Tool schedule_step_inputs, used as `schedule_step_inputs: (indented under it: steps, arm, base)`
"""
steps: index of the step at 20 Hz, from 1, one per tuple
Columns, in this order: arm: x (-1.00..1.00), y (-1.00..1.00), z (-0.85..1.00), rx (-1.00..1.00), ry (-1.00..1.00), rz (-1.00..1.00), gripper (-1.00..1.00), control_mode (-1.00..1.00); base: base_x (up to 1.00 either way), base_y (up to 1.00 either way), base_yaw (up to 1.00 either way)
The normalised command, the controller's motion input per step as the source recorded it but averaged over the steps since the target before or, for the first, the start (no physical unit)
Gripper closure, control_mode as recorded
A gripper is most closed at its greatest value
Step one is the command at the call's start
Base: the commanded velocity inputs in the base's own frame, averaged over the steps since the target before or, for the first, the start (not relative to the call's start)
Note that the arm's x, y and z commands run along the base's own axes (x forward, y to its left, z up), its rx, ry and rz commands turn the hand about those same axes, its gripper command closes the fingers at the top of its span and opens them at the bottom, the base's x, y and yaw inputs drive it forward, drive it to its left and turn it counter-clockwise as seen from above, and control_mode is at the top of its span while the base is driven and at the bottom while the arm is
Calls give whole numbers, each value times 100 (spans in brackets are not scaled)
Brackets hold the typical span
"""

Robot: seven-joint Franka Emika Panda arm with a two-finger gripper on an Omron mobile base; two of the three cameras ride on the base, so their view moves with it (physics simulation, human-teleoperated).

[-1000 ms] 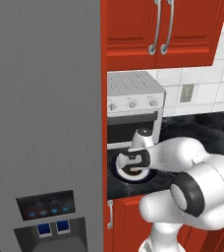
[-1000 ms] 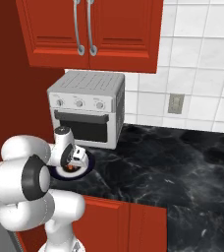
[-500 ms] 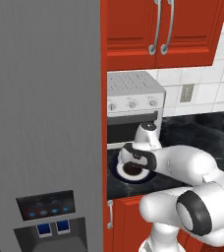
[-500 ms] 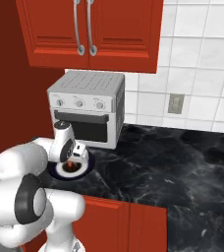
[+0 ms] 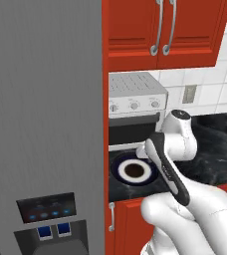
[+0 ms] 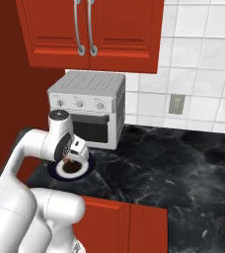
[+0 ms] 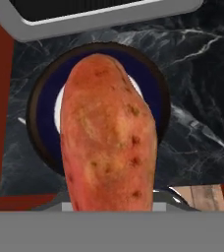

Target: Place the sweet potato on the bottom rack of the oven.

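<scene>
Carrying step, by the look of it: sweet potato (image 7: 109, 133) apparently lifted just above the dark-rimmed plate (image 5: 135, 171), near the left front corner of the black marble counter (image 6: 183, 163). Hard to tell whether the gripper (image 6: 74, 159) is clamped on it; fingertips hidden behind the vegetable. Left to right: grey fridge (image 5: 41, 124), plate under the hand, small countertop oven (image 6: 87, 106) behind, tiled wall beyond. Next, probably a clean lift away and a drive to the wall oven. Arm folded, elbow high, wrist bent down over the plate, hand pointing at the counter
</scene>
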Motion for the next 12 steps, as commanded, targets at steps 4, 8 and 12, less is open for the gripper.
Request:
schedule_step_inputs:
  steps: [4, 8, 12]
  arm:
    - [-77, -7, 100, -7, 0, 0, 100, -100]
    - [-26, -11, 57, -27, -1, 0, 100, -100]
    - [-38, -27, 6, -9, -6, 1, 100, -100]
  base:
    - [0, 0, 0]
    - [0, 0, 0]
    - [0, 0, 0]
